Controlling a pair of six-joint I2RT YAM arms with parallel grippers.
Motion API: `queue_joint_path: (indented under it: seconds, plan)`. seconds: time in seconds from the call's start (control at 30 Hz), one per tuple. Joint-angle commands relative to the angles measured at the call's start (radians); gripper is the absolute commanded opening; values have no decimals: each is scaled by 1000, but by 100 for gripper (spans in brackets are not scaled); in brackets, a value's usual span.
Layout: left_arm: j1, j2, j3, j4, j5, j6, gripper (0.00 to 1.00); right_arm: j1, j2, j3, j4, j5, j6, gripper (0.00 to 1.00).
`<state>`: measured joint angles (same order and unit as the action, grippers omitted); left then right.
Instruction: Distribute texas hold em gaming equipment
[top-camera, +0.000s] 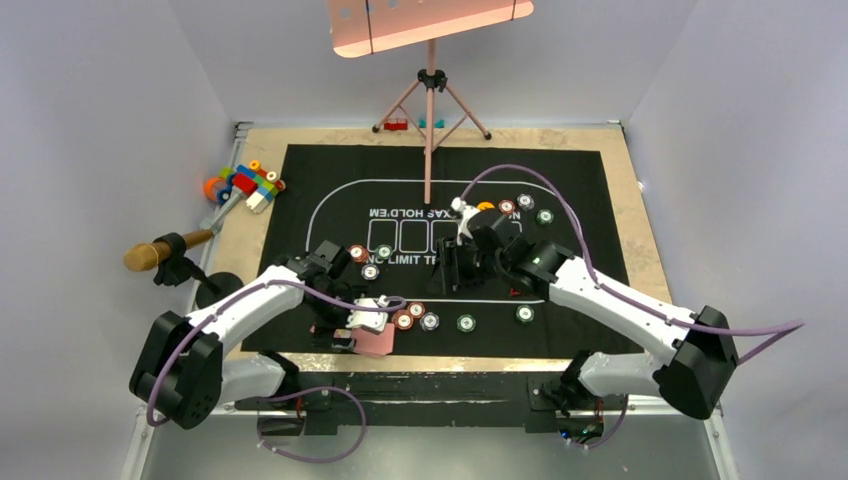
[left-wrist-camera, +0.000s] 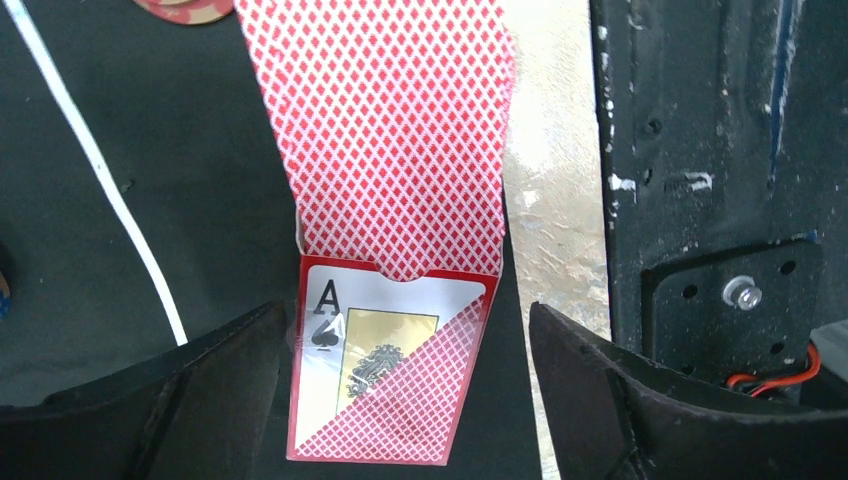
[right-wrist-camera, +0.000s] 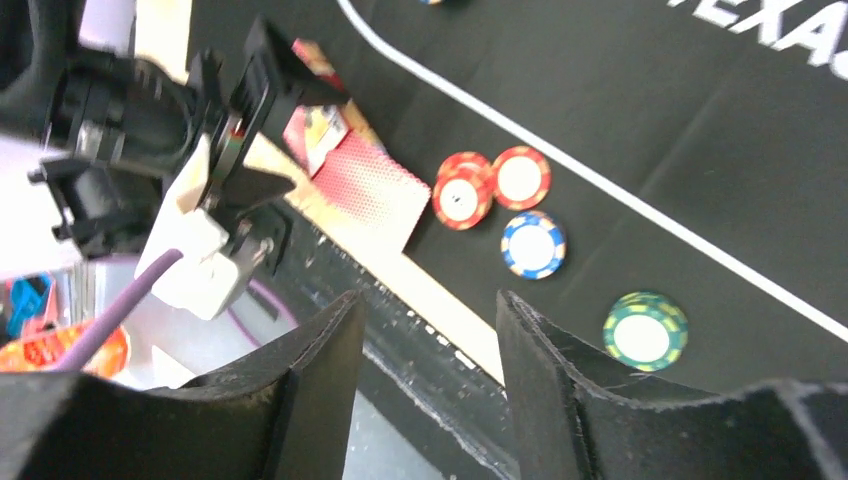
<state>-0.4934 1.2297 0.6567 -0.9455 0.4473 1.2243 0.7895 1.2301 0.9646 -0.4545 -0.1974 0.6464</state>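
jaws of the left gripper (left-wrist-camera: 405, 335) stood wide astride a red diamond-backed card pack (left-wrist-camera: 390, 400); right gripper (right-wrist-camera: 425, 315) hung half-open, empty.

11 chips (top-camera: 466, 323), 1 card box (left-wrist-camera: 385, 375)

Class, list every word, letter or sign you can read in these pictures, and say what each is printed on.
"NO LIMIT": black mat, rest hidden.
"HOLD'EM": same mat, upside down from above.
"TEXA": mat, cut off in the right wrist view.
"A" and a spade: card box.
Poker chips: markings too small to read.
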Motion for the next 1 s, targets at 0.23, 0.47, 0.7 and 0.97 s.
queue_joint_path:
  seconds: [0.23,0.47,0.7,0.97]
  plan:
    - [-5,-55,-5,77,-7,-214,100,248,145,-11,77,-3,46,40]
    - [-4,-71,-13,18,-3,-101,100,317,219,-20,118,3,61,25]
    - [-5,-73,-22,49,-54,-46,100,347,329,8,148,-34,54,12]
    - [1,-122,-34,109,-85,-137,100,348,383,10,186,-33,47,9]
